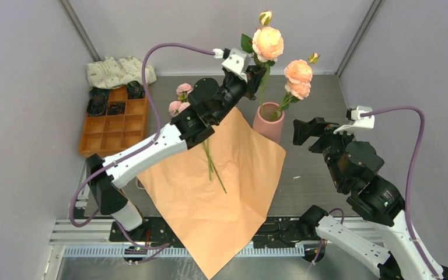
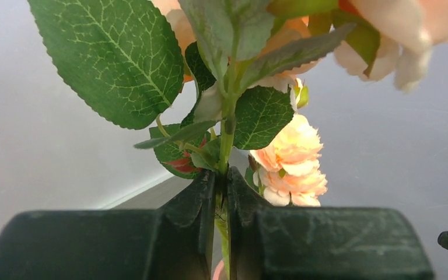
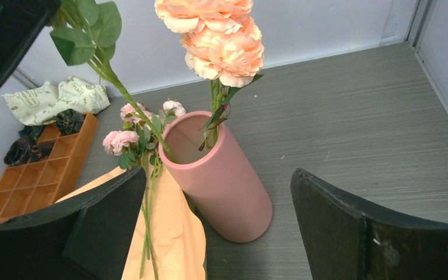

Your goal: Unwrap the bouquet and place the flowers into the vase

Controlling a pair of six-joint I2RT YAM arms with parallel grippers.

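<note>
Stem of peach long-stemmed rose (image 2: pixel 227 137) looks light and bendy; left end effector (image 2: pixel 221 181) pinches it below the leaves (image 2: pixel 111 58), right end effector (image 1: pixel 308 129) wide open, empty.

We see the left arm (image 1: pixel 151 146) reaching toward one o'clock, its jaws pinched on the stem of a peach rose (image 1: pixel 268 42) above the vase (image 1: pixel 267 123). A second rose (image 1: pixel 298 79) stands in that vase. At the vase's three o'clock the right arm (image 1: pixel 361 169) holds its jaws spread wide. At seven o'clock, orange paper (image 1: pixel 221 198) lies spread on the surface, with loose stems (image 1: pixel 212 160) on it.
</note>
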